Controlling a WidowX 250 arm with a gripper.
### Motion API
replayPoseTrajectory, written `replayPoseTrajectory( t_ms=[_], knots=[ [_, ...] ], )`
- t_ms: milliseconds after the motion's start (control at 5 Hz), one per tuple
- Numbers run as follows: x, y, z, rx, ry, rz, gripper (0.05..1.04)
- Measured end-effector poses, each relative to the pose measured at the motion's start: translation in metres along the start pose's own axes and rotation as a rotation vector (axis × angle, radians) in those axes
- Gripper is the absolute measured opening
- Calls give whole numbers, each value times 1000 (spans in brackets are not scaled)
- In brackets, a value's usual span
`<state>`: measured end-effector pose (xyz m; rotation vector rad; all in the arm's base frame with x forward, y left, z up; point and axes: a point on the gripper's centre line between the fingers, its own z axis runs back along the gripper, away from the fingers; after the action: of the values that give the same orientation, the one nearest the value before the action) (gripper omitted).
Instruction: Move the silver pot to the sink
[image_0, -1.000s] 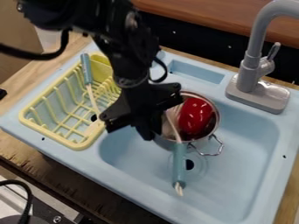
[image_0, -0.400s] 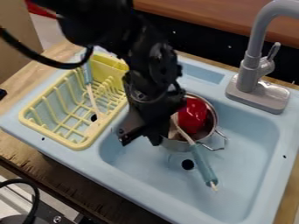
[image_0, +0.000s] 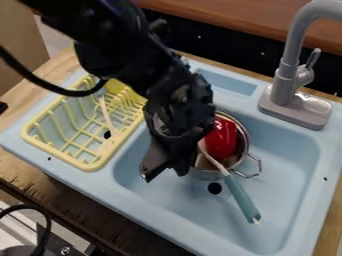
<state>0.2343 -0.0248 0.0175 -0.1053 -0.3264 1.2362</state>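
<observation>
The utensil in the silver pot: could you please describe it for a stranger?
In the pale blue sink sits a silver pot holding a red object. Over its rim leans the utensil with a teal handle; a similar utensil rests in the yellow rack instead.

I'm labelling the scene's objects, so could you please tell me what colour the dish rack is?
The dish rack is pale yellow, best seen in the camera view.

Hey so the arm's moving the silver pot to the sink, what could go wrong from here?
The spatula-like tool leans over the rim of the pot with its handle outside, so a jolt might drop it into the sink. The gripper is at one side of the pot, so a push or pull there could tip it and roll out the red toy.
</observation>
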Motion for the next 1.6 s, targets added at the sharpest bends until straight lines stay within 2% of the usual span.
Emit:
replayPoseTrajectory(
  t_ms=[200, 400, 600, 800, 1200, 1400, 1600],
  knots=[
    [-3, 5, -2, -8, -18, 69, 57],
    [-6, 11, -3, 36, -34, 154, 57],
    [-4, 10, -5, 31, -68, 216, 57],
    [-5, 14, -10, 64, -93, 271, 57],
    [-2, 11, -14, 106, -76, 315, 79],
    [3, 12, -13, 144, -67, 333, 230],
    [7, 10, -12, 207, -36, 333, 479]
  ],
)
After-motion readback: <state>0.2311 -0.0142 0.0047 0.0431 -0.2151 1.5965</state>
